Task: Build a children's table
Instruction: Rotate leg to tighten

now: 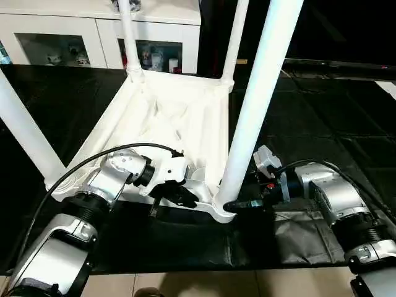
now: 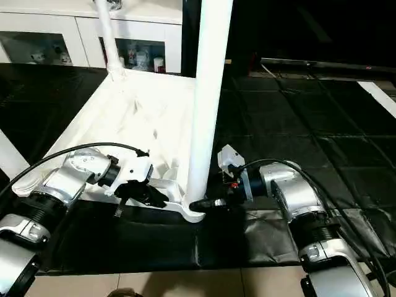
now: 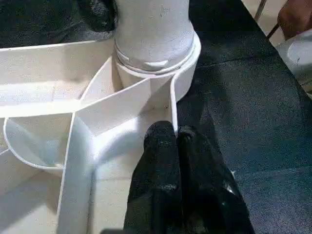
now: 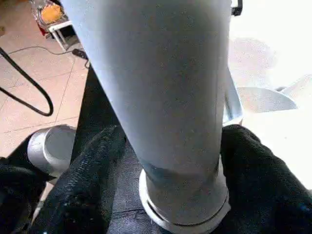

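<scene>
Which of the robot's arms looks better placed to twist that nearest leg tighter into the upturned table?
The right. Its fingers sit either side of the nearest leg, close above the corner socket. The left gripper has its fingers closed on the tabletop's thin rim beside that socket, probably steadying the top.

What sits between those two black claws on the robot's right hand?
The nearest table leg, just above its socket; the right gripper straddles it, seen in the right wrist view.

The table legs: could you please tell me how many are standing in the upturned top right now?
4. One stands at the near corner between the two hands, one at the near left corner, one at the far left corner and one at the far right corner.
</scene>
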Robot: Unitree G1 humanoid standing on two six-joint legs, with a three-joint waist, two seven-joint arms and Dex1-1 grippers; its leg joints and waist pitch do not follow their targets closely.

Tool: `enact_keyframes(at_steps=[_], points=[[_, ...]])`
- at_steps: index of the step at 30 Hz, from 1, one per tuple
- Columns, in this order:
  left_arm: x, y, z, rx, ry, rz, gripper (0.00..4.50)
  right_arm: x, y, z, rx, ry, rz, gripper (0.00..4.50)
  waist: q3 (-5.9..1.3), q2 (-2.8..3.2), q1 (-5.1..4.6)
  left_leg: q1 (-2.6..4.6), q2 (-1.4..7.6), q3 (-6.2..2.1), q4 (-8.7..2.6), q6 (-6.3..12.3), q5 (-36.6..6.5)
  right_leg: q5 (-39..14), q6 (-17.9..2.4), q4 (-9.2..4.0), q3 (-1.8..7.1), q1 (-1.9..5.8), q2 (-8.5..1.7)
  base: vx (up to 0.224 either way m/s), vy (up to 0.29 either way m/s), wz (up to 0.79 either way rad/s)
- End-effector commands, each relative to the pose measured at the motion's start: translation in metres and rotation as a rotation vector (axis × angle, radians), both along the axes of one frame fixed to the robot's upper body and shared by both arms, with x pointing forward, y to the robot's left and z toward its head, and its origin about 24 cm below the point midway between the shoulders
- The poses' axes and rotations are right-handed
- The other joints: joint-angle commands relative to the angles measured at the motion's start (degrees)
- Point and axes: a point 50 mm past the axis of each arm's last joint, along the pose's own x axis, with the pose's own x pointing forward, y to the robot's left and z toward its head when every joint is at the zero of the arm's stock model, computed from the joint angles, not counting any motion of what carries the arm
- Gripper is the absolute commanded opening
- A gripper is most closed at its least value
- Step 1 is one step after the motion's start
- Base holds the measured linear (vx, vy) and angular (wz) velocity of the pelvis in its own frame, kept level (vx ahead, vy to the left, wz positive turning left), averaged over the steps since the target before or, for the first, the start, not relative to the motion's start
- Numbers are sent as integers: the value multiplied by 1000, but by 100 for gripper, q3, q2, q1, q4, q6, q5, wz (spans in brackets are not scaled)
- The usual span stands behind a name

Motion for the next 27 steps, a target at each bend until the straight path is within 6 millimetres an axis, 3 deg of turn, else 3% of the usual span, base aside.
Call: enact_keyframes(at_steps=[1, 10, 15, 16, 17, 19, 21, 22, 23, 24, 25, 27], points=[[-1, -10, 6, 5, -39, -79, 0, 3, -3, 5, -25, -20, 12, 288, -396, 15, -36, 37, 225, -56, -356, 156, -1001, -1561, -889, -415, 345, 322, -482, 0, 0, 0], [3, -11, 3, 5, -55, -11, 0, 2, 2, 3, 6, -7, 16, 215, -392, 16, -30, 41, 225, -55, -351, 150, -1033, -1601, -892, -418, 345, 314, -481, 0, 0, 0], [10, -16, 1, -23, -52, 107, 0, -1, 11, -1, 45, -1, -35, 205, -365, 32, -25, 99, 234, -51, -357, 76, -1269, -1853, -867, -461, 353, 267, -481, 0, 0, 0], [15, -24, 2, -58, -53, 185, 0, 0, 19, -8, 35, -13, -110, 204, -362, 20, -48, 70, 223, -60, -367, 53, -1304, -2008, -826, -469, 347, 296, -484, 0, 0, 0], [15, -24, 2, -58, -53, 185, 0, 0, 19, -8, 35, -13, -110, 202, -344, 40, -57, 96, 213, -60, -368, 18, -1421, -2270, -744, -524, 345, 263, -489, 0, 0, 0], [17, -30, 1, -72, -55, 231, 0, 4, 26, -12, 27, -23, -188, 200, -331, 36, -102, 77, 189, -92, -384, -32, -1506, -2686, -581, -565, 320, 284, -505, 0, 0, 0], [23, -45, -1, -96, -59, 347, 0, 14, 45, -17, 15, -30, -351, 198, -337, 42, -148, 92, 180, -101, -381, -68, -1540, -2924, -451, -595, 314, 263, -506, 0, 0, 0], [25, -50, -2, -103, -56, 392, 0, 17, 52, -18, 8, -24, -404, 196, -321, 46, -246, 69, 156, -134, -390, -132, -1630, -3221, -344, -626, 268, 281, -499, 0, 0, 0], [26, -53, -2, -108, -55, 411, 0, 19, 55, -19, 8, -20, -422, 195, -321, 43, -266, 63, 147, -144, -386, -133, -1666, -3350, -291, -646, 248, 282, -510, 0, 0, 0], [28, -58, -2, -116, -54, 451, 0, 21, 62, -19, 7, -12, -461, 194, -325, 41, -294, 54, 140, -149, -382, -132, -1672, -3413, -246, -665, 240, 291, -509, 0, 0, 0], [32, -69, -1, -141, -48, 534, 0, 27, 77, -19, -6, -5, -533, 194, -321, 61, -385, 74, 131, -155, -364, -143, -1730, -3499, -250, -703, 218, 260, -513, 0, 0, 0], [35, -75, 2, -158, -54, 591, 0, 30, 85, -19, -28, -18, -578, 194, -348, 73, -418, 68, 134, -176, -371, -133, -1687, -3347, -284, -705, 204, 292, -515, 0, 0, 0]])
